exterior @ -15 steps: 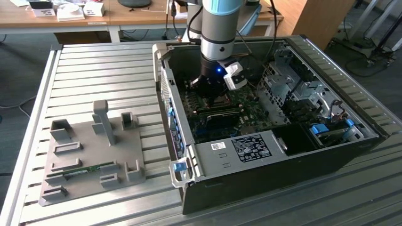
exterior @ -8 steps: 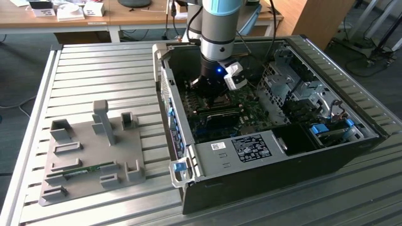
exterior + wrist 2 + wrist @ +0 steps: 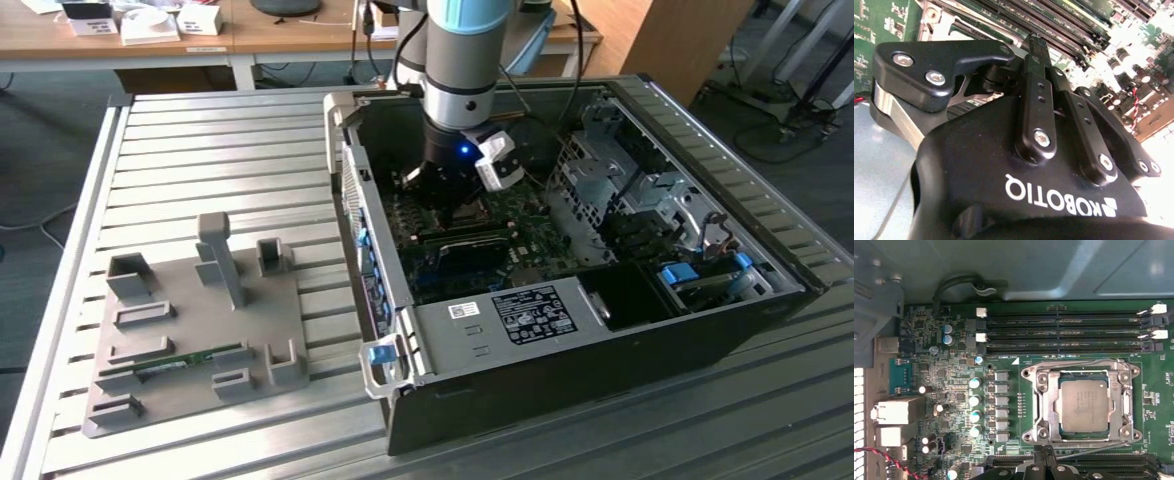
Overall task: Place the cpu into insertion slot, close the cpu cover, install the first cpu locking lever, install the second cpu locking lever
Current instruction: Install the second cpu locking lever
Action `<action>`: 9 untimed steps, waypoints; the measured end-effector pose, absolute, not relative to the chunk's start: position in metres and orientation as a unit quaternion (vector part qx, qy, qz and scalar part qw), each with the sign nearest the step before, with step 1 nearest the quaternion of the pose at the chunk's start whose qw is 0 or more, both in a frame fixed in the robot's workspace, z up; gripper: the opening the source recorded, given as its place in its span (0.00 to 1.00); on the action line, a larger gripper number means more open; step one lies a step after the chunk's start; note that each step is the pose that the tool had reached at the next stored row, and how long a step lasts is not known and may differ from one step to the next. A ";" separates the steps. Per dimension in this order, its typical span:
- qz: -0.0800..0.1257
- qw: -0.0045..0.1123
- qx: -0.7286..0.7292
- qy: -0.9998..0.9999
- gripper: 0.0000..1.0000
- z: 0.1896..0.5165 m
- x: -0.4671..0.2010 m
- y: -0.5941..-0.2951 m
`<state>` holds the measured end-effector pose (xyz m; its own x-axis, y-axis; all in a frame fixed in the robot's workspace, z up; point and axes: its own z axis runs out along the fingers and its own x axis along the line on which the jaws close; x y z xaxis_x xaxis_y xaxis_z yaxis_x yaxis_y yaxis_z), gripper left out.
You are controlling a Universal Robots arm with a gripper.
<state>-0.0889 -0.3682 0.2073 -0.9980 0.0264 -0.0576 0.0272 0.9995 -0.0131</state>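
Sitting flat in the insertion slot [image 3: 1083, 405], under the shut cpu cover [image 3: 1044, 405], the cpu [image 3: 1084, 405] is looking light, stiff and fragile; edges are probably safest. Hovering near, the end effector [image 3: 1040, 47] is pinching closed, holding nothing.

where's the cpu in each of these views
Exterior view: too small to tell, under the gripper inside the computer case.
Second wrist view: hidden behind the gripper.
First wrist view: the cpu sits in the insertion slot, cpu cover down around it.
Shared landmark: the memory slots.
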 end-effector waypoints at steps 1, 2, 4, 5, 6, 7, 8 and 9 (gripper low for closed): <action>-0.007 0.029 0.013 0.999 0.11 0.207 -0.090 -0.368; -0.007 0.029 0.013 0.999 0.11 0.207 -0.090 -0.368; -0.006 0.029 0.013 0.999 0.11 0.206 -0.091 -0.368; -0.006 0.029 0.013 0.999 0.11 0.206 -0.091 -0.368; -0.006 0.029 0.013 0.999 0.11 0.206 -0.091 -0.368; -0.006 0.029 0.012 0.999 0.11 0.205 -0.091 -0.368; -0.006 0.029 0.012 0.999 0.11 0.205 -0.092 -0.368; -0.005 0.029 0.012 0.999 0.11 0.205 -0.092 -0.368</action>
<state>-0.0917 -0.3682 0.2047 -0.9980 0.0241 -0.0580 0.0247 0.9996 -0.0098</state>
